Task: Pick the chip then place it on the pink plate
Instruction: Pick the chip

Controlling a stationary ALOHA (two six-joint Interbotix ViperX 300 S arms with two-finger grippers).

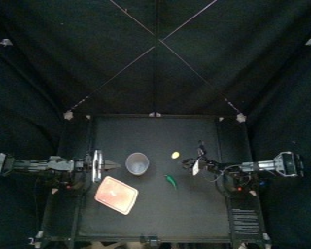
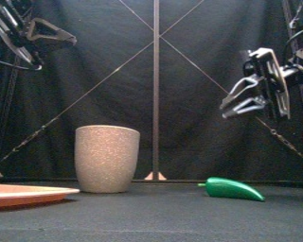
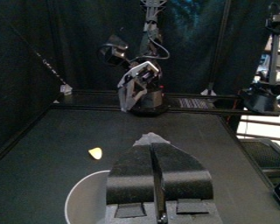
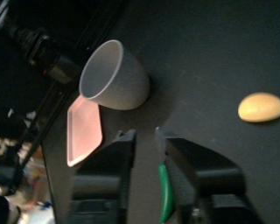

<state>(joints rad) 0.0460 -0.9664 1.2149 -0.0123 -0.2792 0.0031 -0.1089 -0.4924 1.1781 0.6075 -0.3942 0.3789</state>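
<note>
- On the black table (image 1: 185, 209), the yellow chip (image 1: 175, 155) lies flat and free, a little right of the grey speckled cup (image 2: 107, 159) and well apart from the pink plate (image 1: 117, 194).
- The pink plate lies at the table's front left, and the cup stands upright just behind its right end.
- A green toy chili (image 2: 233, 189) lies on the table right of the cup, nearer the front than the chip.
- The left gripper (image 3: 157, 166) hangs above the table's left side with its jaws pressed together on nothing. The cup's rim is just ahead of it and the chip farther off.
- The right gripper (image 4: 147, 144) hovers above the right side, its jaws open and empty. The chip lies ahead of it, off to one side.
</note>
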